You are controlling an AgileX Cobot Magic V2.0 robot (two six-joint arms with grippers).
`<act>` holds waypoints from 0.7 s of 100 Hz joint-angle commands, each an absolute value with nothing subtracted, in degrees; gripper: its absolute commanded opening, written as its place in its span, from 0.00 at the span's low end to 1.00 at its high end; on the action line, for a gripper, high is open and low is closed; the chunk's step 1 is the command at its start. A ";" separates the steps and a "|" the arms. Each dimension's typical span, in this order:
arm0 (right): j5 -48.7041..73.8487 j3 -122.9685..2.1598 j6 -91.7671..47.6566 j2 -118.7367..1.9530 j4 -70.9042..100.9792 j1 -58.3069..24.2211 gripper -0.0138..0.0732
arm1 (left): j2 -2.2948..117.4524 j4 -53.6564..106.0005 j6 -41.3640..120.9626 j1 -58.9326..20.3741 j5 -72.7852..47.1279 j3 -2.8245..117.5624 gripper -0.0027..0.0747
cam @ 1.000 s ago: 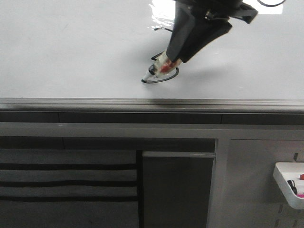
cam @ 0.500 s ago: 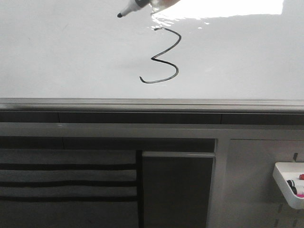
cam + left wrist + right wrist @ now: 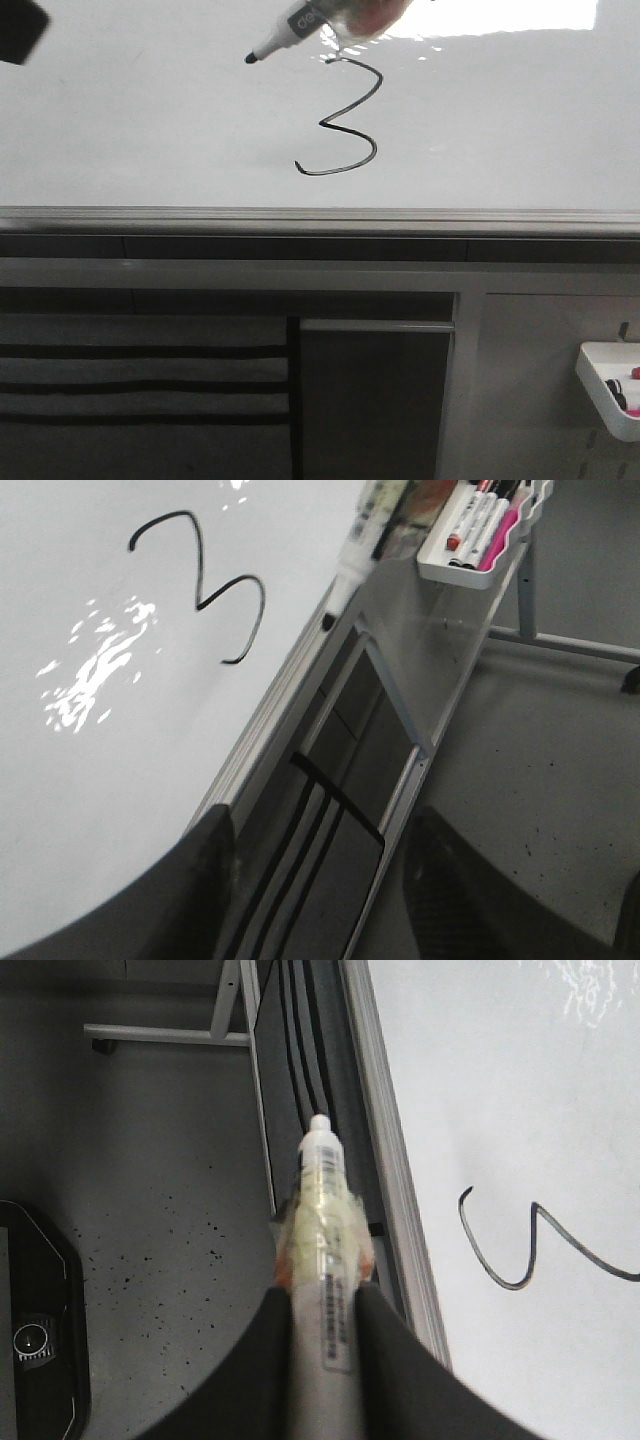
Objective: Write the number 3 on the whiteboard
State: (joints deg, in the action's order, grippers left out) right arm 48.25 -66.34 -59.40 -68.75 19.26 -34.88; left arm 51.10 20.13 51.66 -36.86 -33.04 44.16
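Right gripper (image 3: 322, 1305) clamped on a marker (image 3: 325, 1250), dark fingers (image 3: 262, 1380) pressed against both sides of the taped barrel, tip pointing away from the wrist. In the front view only the marker's lower part (image 3: 300, 25) entered from the top edge, tilted, black tip down and to the left, held off the whiteboard (image 3: 150, 120) just up and left of the number 3 (image 3: 345, 118) — gripper itself cut off above the frame. Left gripper (image 3: 315, 880) spread wide with nothing between its fingers (image 3: 210, 855), held up in front of the whiteboard; a dark corner at the front view's upper left, too cropped to identify.

Number 3 drawn whole in thin black line, slightly slanted, near the board's silver lower rail (image 3: 320, 216) but not touching it. Wide bare white to either side. Bright glare (image 3: 480, 18) just above the top stroke's start. Small white tray (image 3: 605, 385) of markers at lower right, partly cut by the frame edge.
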 commanded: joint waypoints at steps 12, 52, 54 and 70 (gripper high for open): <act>44.90 -67.84 -60.11 -67.39 19.93 -34.91 0.16 | 59.24 22.02 52.95 -42.67 -24.77 51.87 0.50; 44.90 -67.84 -60.11 -67.39 19.93 -34.91 0.16 | 74.28 21.89 54.73 -47.25 -26.59 62.47 0.50; 44.90 -67.84 -60.11 -67.39 19.93 -34.91 0.16 | 74.66 21.89 55.07 -47.21 -27.12 62.78 0.50; 45.27 -67.84 -60.11 -67.39 19.93 -34.91 0.16 | 75.27 21.67 55.78 -47.21 -28.00 63.37 0.48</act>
State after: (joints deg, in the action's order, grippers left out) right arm 48.13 -66.34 -59.40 -68.75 19.17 -34.88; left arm 76.68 20.50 55.39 -46.82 -30.33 61.20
